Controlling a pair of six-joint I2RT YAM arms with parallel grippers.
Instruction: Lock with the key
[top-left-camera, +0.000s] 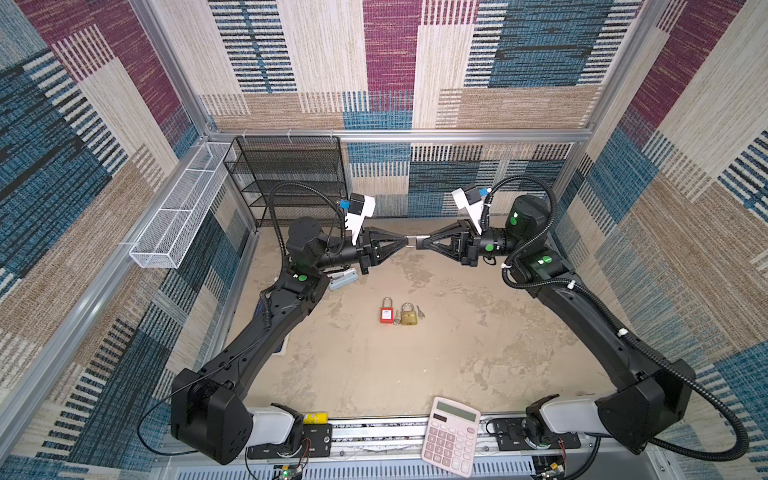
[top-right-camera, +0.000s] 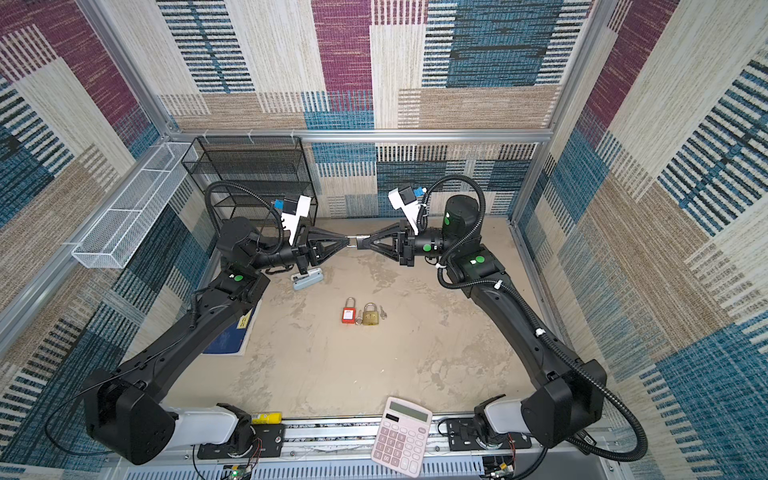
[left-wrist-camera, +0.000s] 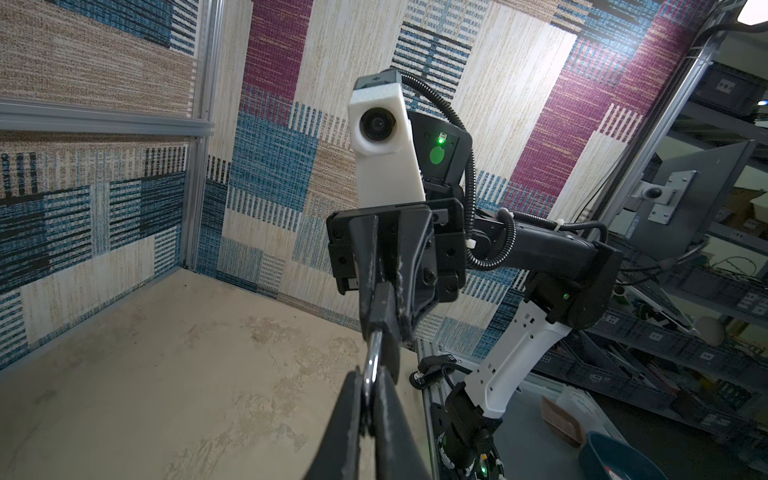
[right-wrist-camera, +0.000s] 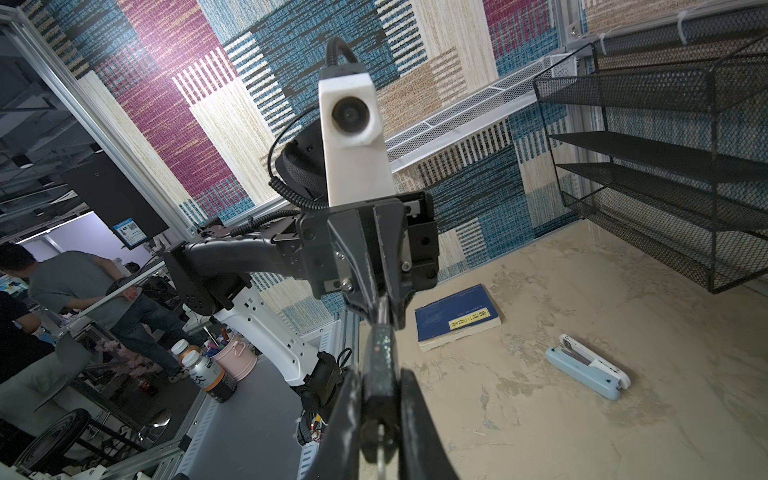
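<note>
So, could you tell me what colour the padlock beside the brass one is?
The padlock is red, clearest in a top view.

Between the jaws the black padlock (left-wrist-camera: 384, 309) had a dull dark body; its shackle (left-wrist-camera: 373, 357) was bright polished metal. Scuffed whitish, the left gripper (top-left-camera: 405, 242) fingers (left-wrist-camera: 399, 436) were matt black plastic. Below the jaws, the red padlock (top-left-camera: 387, 316) looked like glossy plastic, the brass padlock (top-left-camera: 409, 318) like dull yellow metal. Matt, mottled, rough-looking tabletop (top-left-camera: 457, 332). Woven-cloth walls (top-left-camera: 332, 62). Black wire-mesh rack (top-left-camera: 291, 174) behind the left jaws.
</note>
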